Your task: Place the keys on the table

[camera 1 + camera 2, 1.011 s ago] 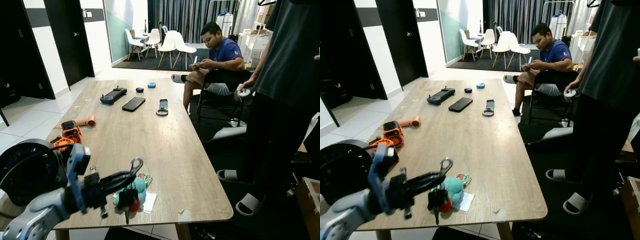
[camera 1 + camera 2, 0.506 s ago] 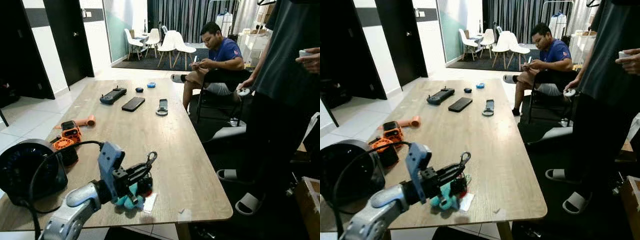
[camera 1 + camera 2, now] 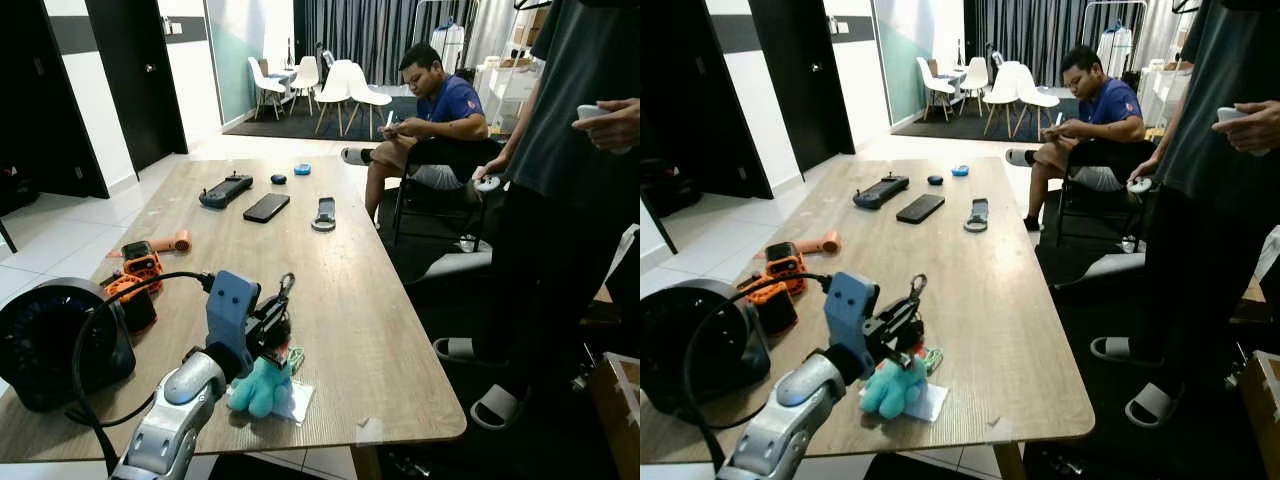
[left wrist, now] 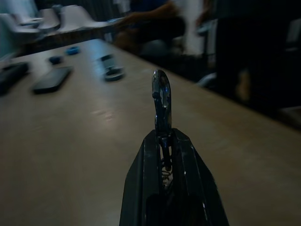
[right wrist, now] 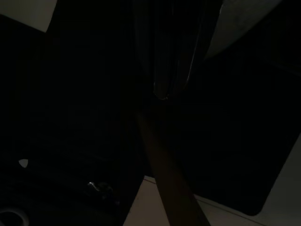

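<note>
Pinching the metal clip (image 4: 161,96) between closed fingers, the left hand (image 3: 275,312) keeps the keys (image 3: 262,380) controlled while a teal plush rests on the tabletop (image 3: 340,300) near its front edge. Since a second ago the bunch has stayed hanging. The right hand's view is probably too dark to judge.

Home dining room: long wooden table (image 3: 340,300), white chairs (image 3: 340,88)

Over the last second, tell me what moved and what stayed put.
The left gripper, shut on the keys, carried them from the table's near edge forward over the table; the teal plush still rests on the wood. The standing person's hand came into view with a phone. The black phone, controller and orange tools stayed.
</note>
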You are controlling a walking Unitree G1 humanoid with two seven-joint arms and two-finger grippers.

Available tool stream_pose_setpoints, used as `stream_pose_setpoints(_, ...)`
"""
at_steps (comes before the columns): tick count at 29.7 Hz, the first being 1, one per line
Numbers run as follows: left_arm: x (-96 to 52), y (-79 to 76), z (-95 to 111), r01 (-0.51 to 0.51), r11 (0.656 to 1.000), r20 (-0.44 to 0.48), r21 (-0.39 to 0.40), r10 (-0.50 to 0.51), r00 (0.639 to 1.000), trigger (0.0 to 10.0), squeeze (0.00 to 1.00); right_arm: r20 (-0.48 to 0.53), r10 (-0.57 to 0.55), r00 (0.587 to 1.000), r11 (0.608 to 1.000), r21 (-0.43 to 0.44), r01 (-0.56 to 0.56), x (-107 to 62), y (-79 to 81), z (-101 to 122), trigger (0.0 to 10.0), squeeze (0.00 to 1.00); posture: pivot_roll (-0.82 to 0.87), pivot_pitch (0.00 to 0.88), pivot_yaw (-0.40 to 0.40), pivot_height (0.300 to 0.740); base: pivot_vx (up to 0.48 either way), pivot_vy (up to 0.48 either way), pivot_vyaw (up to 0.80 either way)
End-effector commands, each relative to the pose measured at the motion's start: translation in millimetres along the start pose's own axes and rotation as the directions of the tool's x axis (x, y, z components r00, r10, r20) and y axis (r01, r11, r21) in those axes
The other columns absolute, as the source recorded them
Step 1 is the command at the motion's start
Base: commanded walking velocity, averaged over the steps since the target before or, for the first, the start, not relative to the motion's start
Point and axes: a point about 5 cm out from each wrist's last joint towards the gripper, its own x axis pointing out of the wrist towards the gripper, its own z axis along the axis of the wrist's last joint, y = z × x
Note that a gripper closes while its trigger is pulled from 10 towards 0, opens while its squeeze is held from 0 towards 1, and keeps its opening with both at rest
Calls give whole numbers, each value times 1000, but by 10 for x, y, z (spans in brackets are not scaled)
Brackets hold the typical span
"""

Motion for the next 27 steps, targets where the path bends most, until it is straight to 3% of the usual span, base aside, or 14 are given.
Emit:
stream_pose_setpoints(1, 25, 11, 4, -29, 999, 9, 32, 29, 1000, 10000, 0, -14, 0, 1000, 1000, 11, 1, -10, 19, -36, 10000, 0, 8, 36, 48, 740, 0, 0, 0)
stream_pose_setpoints(2, 67, 70, -28, -85, 993, -1, 88, 85, 996, 10000, 0, -14, -1, 1000, 1000, 13, 2, -9, 22, -36, 10000, 0, 6, 37, 51, 740, 0, 0, 0)
stream_pose_setpoints(8, 78, 194, -110, -117, 974, -20, 195, 123, 992, 10000, 0, -13, -6, 1000, 1000, 18, 6, -13, 25, -42, 10000, 0, 2, 39, 55, 740, 0, 0, 0)
stream_pose_setpoints(22, -82, 492, -155, -106, 976, -39, 191, 116, 992, 10000, 0, -18, -7, 1000, 1000, 18, 7, -25, 12, -62, 10000, 0, 12, 46, 49, 740, 0, 0, 0)
stream_pose_setpoints(27, -159, 675, -192, -165, 959, -59, 230, 182, 981, 10000, 0, -15, -6, 1000, 1000, 18, 7, -16, 15, -47, 10000, 0, 12, 47, 50, 740, 0, 0, 0)
